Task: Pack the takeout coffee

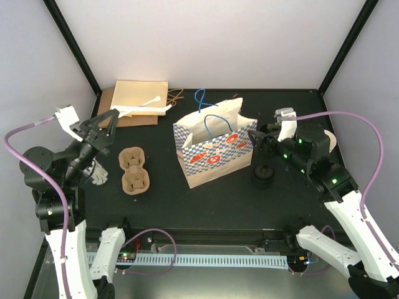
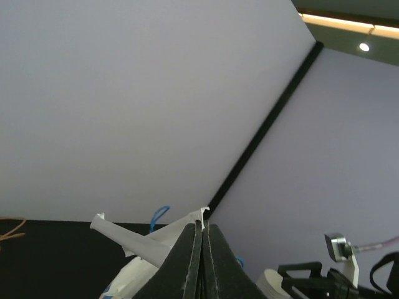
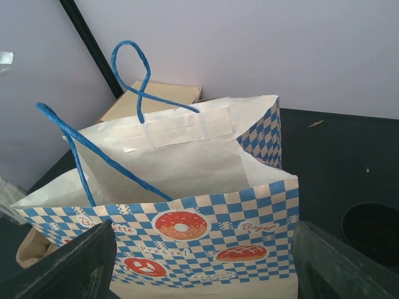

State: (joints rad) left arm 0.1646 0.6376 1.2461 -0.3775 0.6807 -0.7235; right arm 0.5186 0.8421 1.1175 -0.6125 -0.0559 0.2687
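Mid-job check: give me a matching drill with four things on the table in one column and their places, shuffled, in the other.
Things:
1. checked bag
2. cup tray
3. black lids
4. brown bags

Places:
A. far left corner, lying flat
B. middle of the table, standing open
C. just right of the checked bag
D. left of the checked bag, near the left arm

Pairs: 1-B, 2-D, 3-C, 4-A

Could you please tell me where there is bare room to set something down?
Bare black tabletop runs along the near edge, before the blue-checked paper bag and brown pulp cup carrier; the far-right corner too. Crowded between bag, stacked black lids and right claw.
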